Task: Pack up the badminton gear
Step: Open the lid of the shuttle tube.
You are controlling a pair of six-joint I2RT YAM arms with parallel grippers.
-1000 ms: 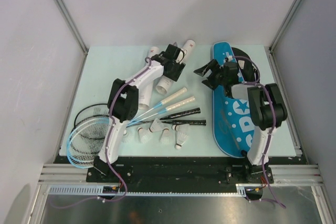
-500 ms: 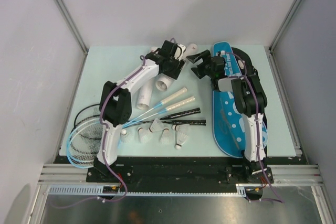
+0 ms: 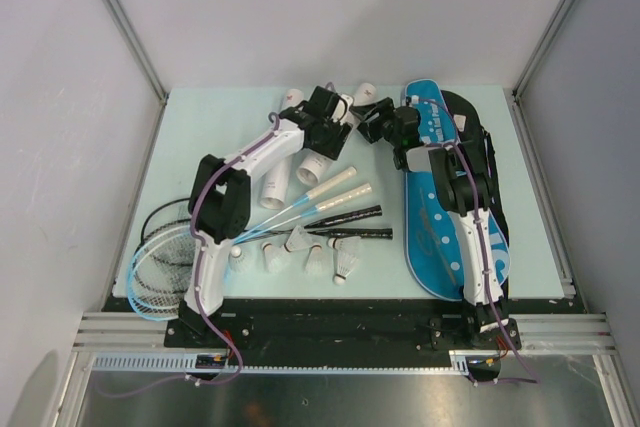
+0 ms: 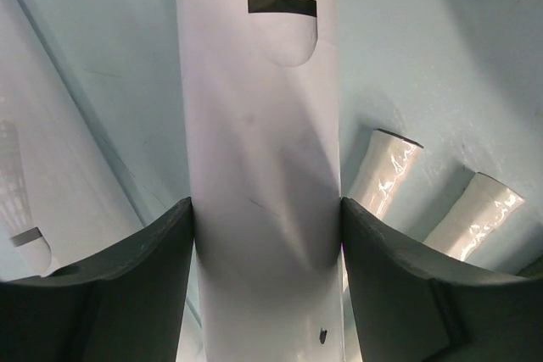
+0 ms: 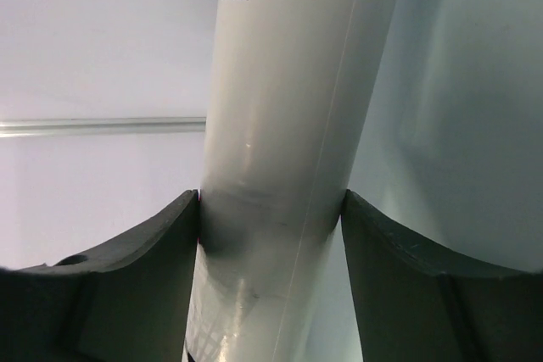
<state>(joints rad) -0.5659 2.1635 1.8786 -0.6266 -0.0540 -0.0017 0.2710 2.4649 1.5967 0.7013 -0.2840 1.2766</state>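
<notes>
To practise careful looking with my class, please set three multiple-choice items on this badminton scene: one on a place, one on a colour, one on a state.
1. Where on the table does the bag lie?
A) left side B) right side C) near middle

2. What is the bag's main colour?
A) blue B) red C) green

3. How is the left gripper?
A) wide open, empty B) shut on nothing C) shut on a white tube

Answers:
1 B: the top view shows the bag lying lengthwise along the table's right side.
2 A: its surface is blue with white print.
3 C: in the left wrist view its fingers press against both sides of the tube.
</notes>
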